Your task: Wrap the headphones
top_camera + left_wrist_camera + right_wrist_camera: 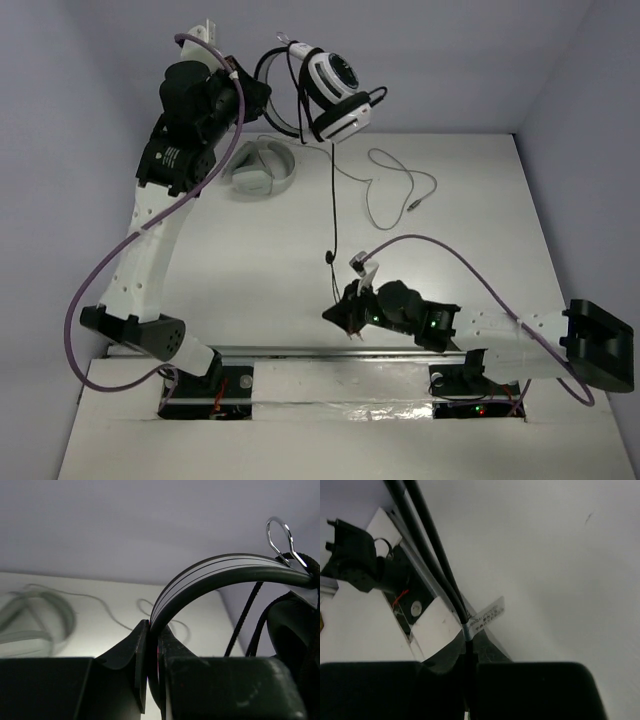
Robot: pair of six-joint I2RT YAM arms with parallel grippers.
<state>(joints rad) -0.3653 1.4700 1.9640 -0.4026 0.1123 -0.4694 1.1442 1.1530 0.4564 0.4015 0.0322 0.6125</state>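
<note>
1. My left claw [258,95] is raised at the upper left of the top view. Its jaws are pressed together on the headband [220,567], with nothing but the band's thickness between them.
2. The headphones [335,90] hang in that grip at the top centre of the top view, lifted off the table [480,260]. Their white earcups with black faces sit just right of the claw.
3. In the left wrist view the band arcs from my fingertips [140,645] at lower centre up to the right edge. A metal hook [280,535] stands at the upper right, above a black earcup pad [292,630].
4. The cable [333,200] drops straight from the earcups toward the lower centre of the top view.
5. My right claw [350,300] sits low, near the bottom centre of that view, with its jaws closed tight on the cable. In the right wrist view the black strands run from my fingertips to the upper left. A white label [487,615] is wrapped on the cable just above the pinch.
6. The grey headphones [262,168] lie on the table just below my left claw. Their grey cord [400,185] loops off to the right, and I hold neither.
</note>
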